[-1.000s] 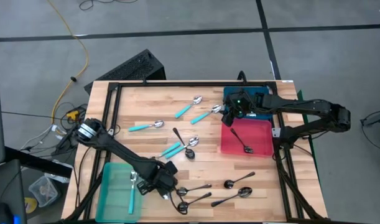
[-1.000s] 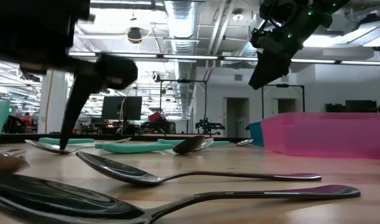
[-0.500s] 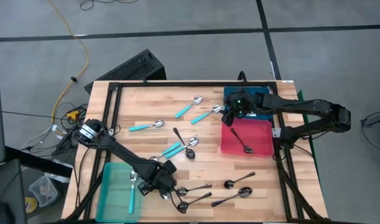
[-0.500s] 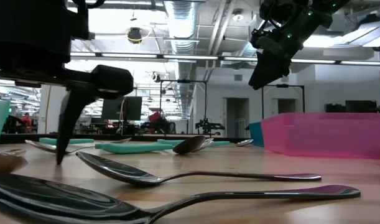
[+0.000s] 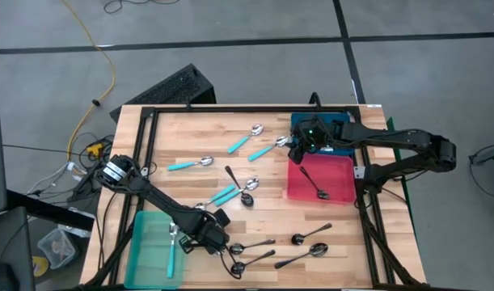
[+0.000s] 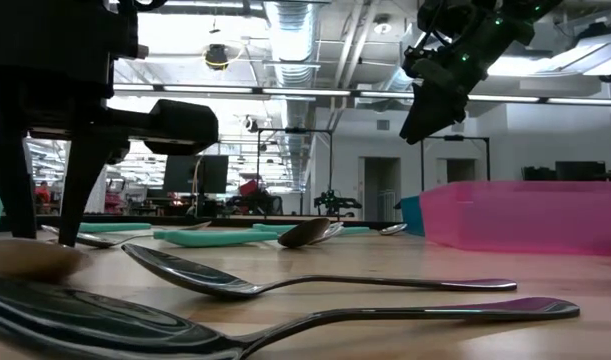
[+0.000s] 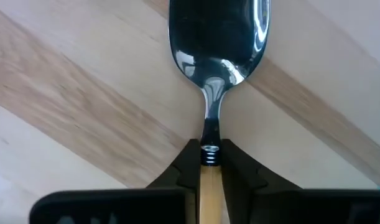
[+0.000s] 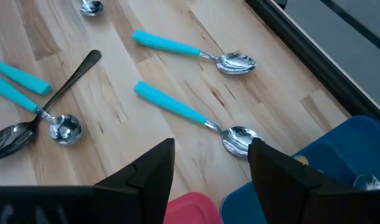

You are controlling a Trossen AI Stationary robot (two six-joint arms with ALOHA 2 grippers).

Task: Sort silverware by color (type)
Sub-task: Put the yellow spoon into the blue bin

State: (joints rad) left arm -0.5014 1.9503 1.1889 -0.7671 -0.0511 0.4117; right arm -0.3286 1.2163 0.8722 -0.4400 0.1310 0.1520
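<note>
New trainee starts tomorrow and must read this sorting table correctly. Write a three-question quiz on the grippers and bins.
1. True or false: the pink bin holds a teal-handled spoon.
2. The left gripper is: A) open above bare wood; B) shut on the light-handled spoon; C) out of view.
3. Fill in: the right gripper, near the pink bin's far edge, has its fingers ____.

Key: 1 false, it holds a dark spoon; 2 B; 3 open.

Wooden table (image 5: 182,137), scattered spoons (image 5: 190,163), teal tray (image 5: 149,246), pink tray (image 5: 339,174), blue tray (image 5: 337,129)
</note>
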